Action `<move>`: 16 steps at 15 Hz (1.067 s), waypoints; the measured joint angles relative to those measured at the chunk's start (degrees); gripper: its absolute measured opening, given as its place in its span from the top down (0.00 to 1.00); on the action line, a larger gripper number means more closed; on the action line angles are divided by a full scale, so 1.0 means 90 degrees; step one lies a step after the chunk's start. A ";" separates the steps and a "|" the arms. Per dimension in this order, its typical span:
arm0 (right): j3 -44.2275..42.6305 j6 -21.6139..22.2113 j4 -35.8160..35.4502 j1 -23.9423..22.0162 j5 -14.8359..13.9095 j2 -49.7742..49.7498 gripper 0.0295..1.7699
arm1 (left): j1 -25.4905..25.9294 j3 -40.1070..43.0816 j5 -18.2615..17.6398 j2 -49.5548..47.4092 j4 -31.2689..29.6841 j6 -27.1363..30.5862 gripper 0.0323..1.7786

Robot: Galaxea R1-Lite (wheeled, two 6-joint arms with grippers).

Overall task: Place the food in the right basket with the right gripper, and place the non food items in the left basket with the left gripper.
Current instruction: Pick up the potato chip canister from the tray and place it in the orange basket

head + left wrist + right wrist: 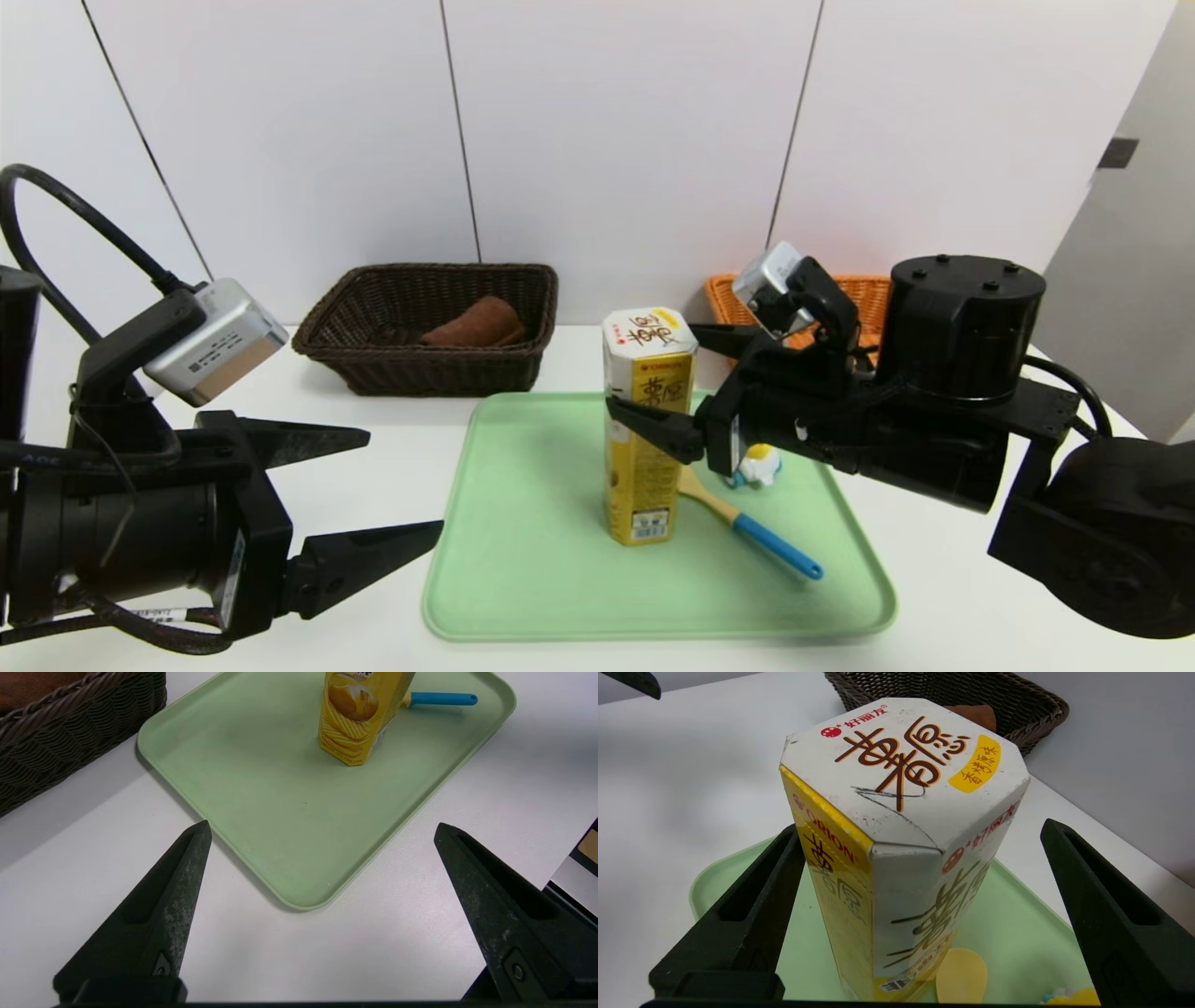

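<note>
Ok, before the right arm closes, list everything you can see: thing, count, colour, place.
snack carton: one, yellow and white, upright on the tray, between the right gripper's open fingers.
spatula: one, blue handle and pale wooden blade, flat on the tray, right of the carton.
duck toy: one, yellow on a white base, on the tray, partly hidden behind the right gripper.
rolled towel: one, brown, inside the left basket.
left basket: one, dark brown wicker, rear left.
right basket: one, orange wicker, rear right, mostly hidden by the arm.
tray: one, pale green, centre of the table.
table: one, white.
left gripper: one, black, open, over the table left of the tray.
right gripper: one, black, open, around the carton's upper part.
</note>
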 joint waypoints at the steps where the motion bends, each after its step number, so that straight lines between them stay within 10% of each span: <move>1: -0.0014 0.0000 -0.0051 0.0039 -0.0016 0.0085 0.04 | 0.0012 0.0019 0.0000 0.0000 0.0000 0.0004 0.05; 10: -0.0087 -0.0012 -0.0091 0.0251 -0.0037 0.0438 0.04 | 0.0027 0.0046 -0.0003 0.0065 0.0000 0.0003 0.05; 16: -0.0102 0.0053 -0.0088 0.0241 -0.0129 0.0316 0.49 | 0.0027 0.0034 -0.0008 0.0118 -0.0011 0.0009 0.05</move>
